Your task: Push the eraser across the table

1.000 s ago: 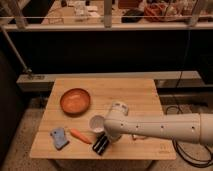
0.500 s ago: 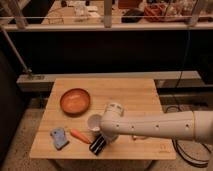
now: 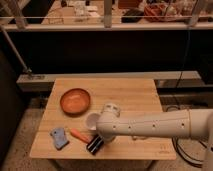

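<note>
Arm's swung a bit further left since before; gripper (image 3: 100, 139) sits right over the eraser (image 3: 95, 145) on the worktop (image 3: 135, 95), no readable writing anywhere.

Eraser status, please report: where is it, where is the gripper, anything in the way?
Gripper low, at eraser. Eraser near table front edge. Carrot just beside it.

Black eraser (image 3: 95, 145) near table (image 3: 130, 95) front, tool (image 3: 100, 137) above.

Dim warm light on the table (image 3: 135, 95), dark surroundings, gripper (image 3: 98, 140) in shadow near its front edge.
</note>
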### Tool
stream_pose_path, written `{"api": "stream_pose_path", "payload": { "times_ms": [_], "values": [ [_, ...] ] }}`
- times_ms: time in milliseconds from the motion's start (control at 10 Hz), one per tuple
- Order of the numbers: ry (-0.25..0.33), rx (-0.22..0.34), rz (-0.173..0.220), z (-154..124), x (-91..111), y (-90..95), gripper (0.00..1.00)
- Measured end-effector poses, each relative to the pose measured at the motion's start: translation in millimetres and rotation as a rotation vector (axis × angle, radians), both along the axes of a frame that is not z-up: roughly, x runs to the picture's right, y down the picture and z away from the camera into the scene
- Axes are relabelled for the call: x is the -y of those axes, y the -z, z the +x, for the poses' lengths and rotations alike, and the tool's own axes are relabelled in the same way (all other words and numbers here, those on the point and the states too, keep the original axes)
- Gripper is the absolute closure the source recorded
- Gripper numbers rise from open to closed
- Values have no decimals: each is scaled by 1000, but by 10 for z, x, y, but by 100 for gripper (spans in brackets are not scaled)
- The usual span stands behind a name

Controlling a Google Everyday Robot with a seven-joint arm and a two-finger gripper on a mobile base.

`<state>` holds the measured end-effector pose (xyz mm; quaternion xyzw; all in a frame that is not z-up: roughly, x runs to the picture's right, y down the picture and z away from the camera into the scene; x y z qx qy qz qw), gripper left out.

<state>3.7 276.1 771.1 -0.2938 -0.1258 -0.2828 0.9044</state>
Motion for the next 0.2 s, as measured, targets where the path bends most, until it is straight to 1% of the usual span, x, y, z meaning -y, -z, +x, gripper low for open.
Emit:
{"api": "stream_pose_path", "payload": {
  "times_ms": [200],
  "values": [
    [9, 8, 2, -103, 1, -9, 100]
  ]
}}
